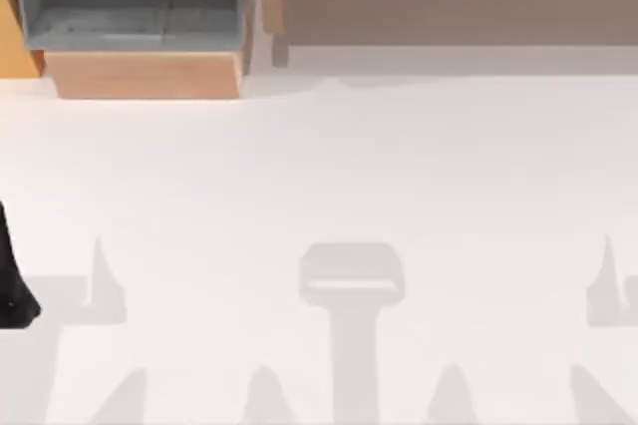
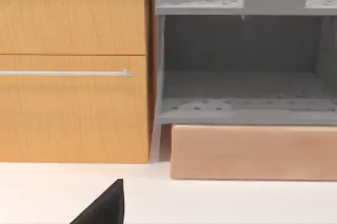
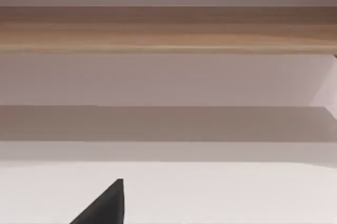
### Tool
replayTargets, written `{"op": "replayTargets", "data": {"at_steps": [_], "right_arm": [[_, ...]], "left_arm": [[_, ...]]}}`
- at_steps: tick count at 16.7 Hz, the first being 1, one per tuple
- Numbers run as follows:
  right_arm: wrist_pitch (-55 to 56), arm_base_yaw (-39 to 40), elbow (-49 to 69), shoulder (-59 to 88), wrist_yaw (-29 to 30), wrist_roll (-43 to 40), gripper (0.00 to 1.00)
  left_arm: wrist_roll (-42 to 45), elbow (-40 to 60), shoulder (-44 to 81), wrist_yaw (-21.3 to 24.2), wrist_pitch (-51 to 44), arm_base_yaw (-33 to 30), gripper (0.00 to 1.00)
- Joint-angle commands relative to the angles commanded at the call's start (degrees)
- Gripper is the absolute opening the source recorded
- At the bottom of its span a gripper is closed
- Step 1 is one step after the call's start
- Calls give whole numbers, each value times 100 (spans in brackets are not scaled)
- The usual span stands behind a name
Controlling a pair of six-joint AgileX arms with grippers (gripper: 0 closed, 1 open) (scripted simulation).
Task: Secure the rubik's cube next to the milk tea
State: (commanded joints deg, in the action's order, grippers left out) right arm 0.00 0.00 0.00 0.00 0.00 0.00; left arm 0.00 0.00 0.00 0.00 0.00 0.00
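Left claw point(image 2: 108, 208) cut off at frame edge, facing grey shelf point(image 2: 242, 56)

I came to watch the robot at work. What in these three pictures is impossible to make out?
- Left gripper: a dark finger tip, cut off by the left wrist view's edge; open or shut is unclear.
- Right gripper: likewise cut off in the right wrist view.
- Left arm: a dark sliver at the top view's left edge.
- Grey shelf unit: its upper part is cut off by the top view's edge.

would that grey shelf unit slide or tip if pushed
Likely rigid, with flat boxy walls. The grey shelf unit sits on a broad wood block, so tipping seems unlikely. The cabinet beside it probably blocks sideways sliding.
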Motion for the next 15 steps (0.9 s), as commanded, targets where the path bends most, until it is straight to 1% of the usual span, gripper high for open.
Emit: {"op": "replayTargets", "data": {"at_steps": [4, 7, 11, 15], "right_arm": [[84, -62, 113, 170, -85, 10, 100], [326, -282, 639, 875, -364, 27, 100], [669, -713, 2054, 2610, -876, 21, 100], [922, -1215, 4014, 4870, -1421, -29, 100]], "left_arm": [[0, 0, 0, 0, 0, 0, 100], [0, 0, 0, 0, 0, 0, 100], [0, 0, 0, 0, 0, 0, 100], [0, 0, 0, 0, 0, 0, 100]]}}
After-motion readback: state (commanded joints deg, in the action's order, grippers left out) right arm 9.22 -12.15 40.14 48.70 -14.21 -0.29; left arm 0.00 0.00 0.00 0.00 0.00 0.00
